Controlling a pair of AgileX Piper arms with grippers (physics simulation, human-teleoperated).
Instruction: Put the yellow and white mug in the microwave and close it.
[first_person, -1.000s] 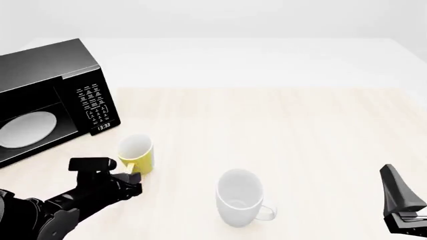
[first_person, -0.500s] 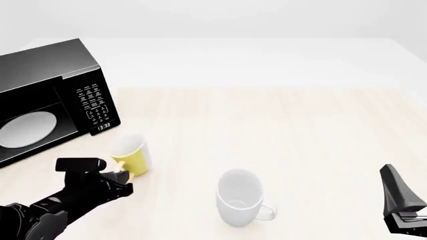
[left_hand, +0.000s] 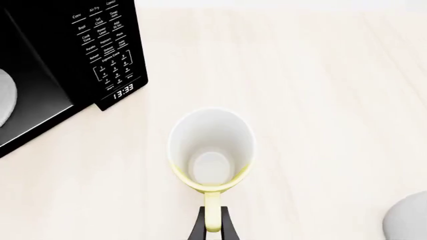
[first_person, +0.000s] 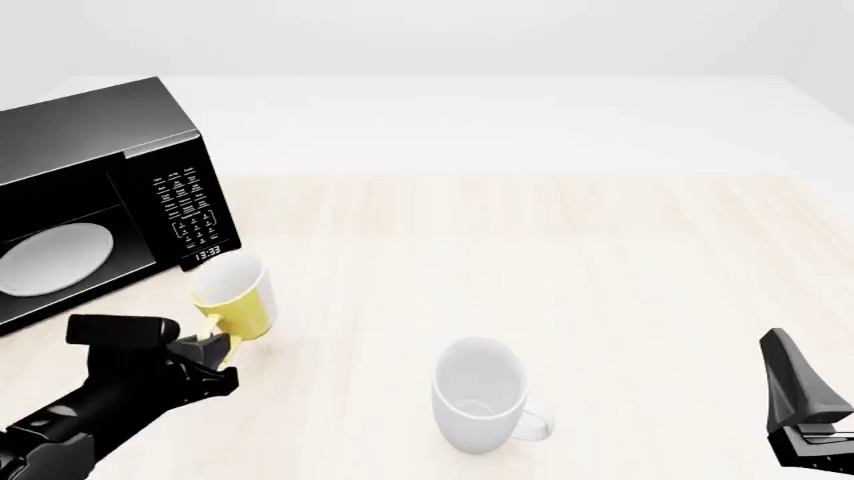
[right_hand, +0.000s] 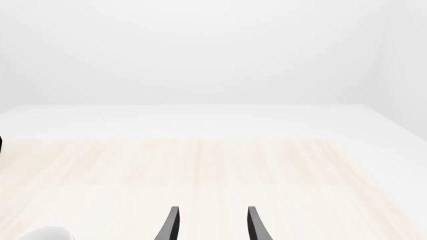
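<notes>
Front view shows the left gripper (first_person: 211, 345) clamped on the handle of the yellow and white mug (first_person: 234, 296), which hangs tilted just in front of the microwave (first_person: 94, 200), below its control panel (first_person: 187, 210) and near the clock display. Gripping by the handle looks like a sensible choice: it leaves the mug's body free ahead of the fingers, so it can be pushed into the cavity first while the arm stays outside. The left wrist view confirms the hold, with the yellow handle pinched between the two dark fingers (left_hand: 200, 227) and the white inside of the mug facing the camera. The microwave's door seems to be open, since the white turntable plate (first_person: 51, 258) shows plainly inside, though the door itself is not visible in these views. The larger white mug (first_person: 481, 395) stands on the bench (first_person: 601, 260) well apart from the carried one and plays no part. The right gripper (right_hand: 210, 222) idles low at the near right, its fingers spread with nothing between them, probably kept back for shutting the door or simply out of the way. The mug is not yet inside.
</notes>
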